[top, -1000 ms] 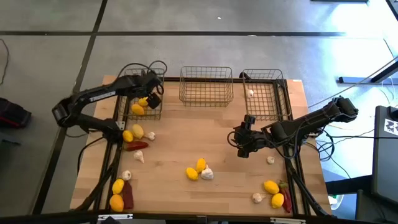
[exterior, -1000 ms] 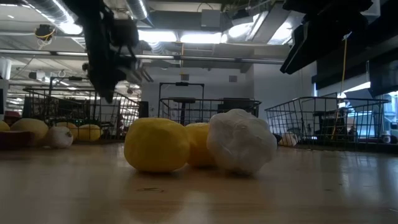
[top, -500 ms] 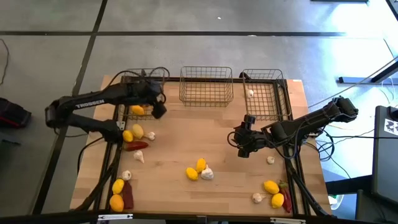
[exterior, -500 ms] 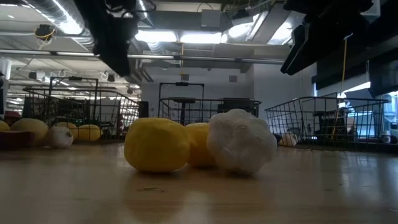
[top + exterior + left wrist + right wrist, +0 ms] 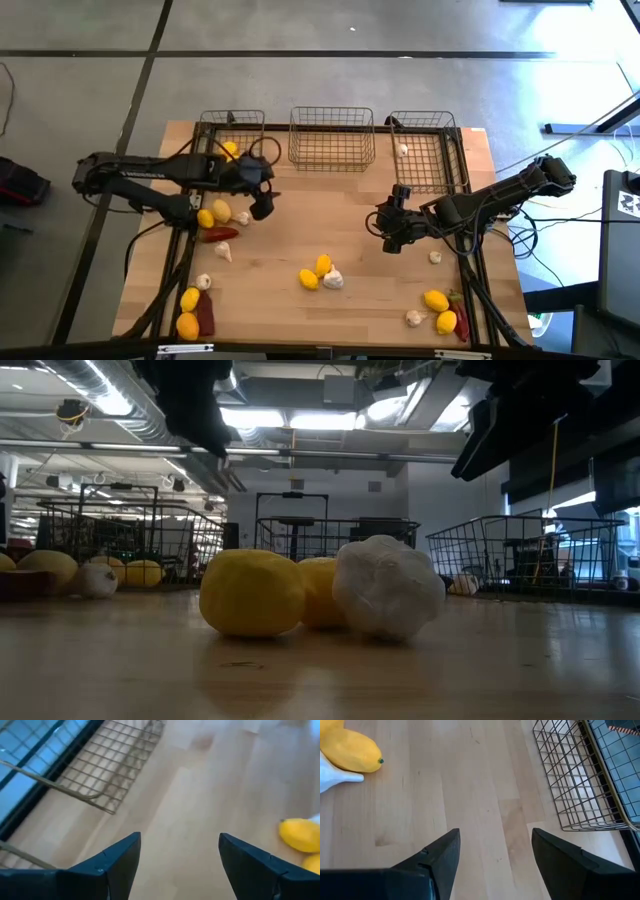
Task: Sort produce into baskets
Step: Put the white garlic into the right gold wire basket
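Note:
My left gripper hangs open and empty over bare table in front of the left basket, which holds lemons. Two lemons, two garlic bulbs and a chili lie on the table to its left. My right gripper is open and empty above the table, in front of the right basket, which holds a garlic bulb. Two lemons and a garlic bulb lie bunched at the table's middle. The middle basket is empty.
More lemons, a garlic bulb and a chili lie at the near left corner. Lemons, garlic and a chili lie near right. One garlic bulb lies by my right arm.
My left gripper has come away from over the left basket toward the table's near edge and a little to the right, and now hangs over the table in front of that basket. My right arm has kept still.

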